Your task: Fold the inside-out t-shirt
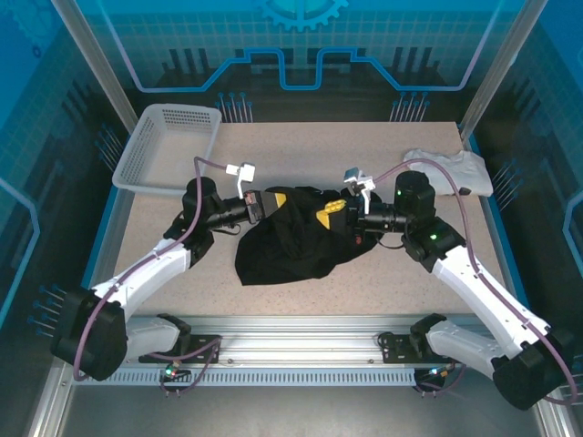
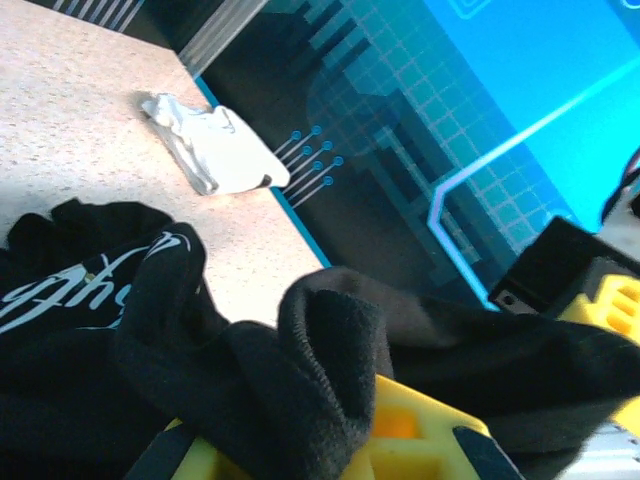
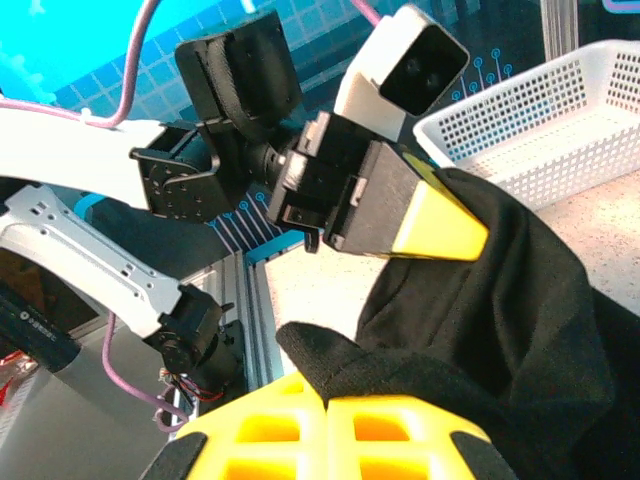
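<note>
Nearest of all, both arm bases are being carried on the metal rail at the near edge. Both arms are being angled inward over the table, elbows out and wrists turned towards each other.

The left gripper is being held level, and its yellow fingers are closed on a bunched fold of the inside-out t-shirt. The right gripper is being pointed at it from the right, fingers pressed tight together with black cloth pinched at the tips.

The shirt is being held up by its upper edge between the two claws at mid-table. The rest is being left to sag in a crumpled heap toward the near side. White script lettering is being shown on the cloth.

Farther back, a white mesh basket is being seen at the far left corner and a crumpled white plastic bag at the far right edge. Beyond them the table is being closed in by blue panels.
</note>
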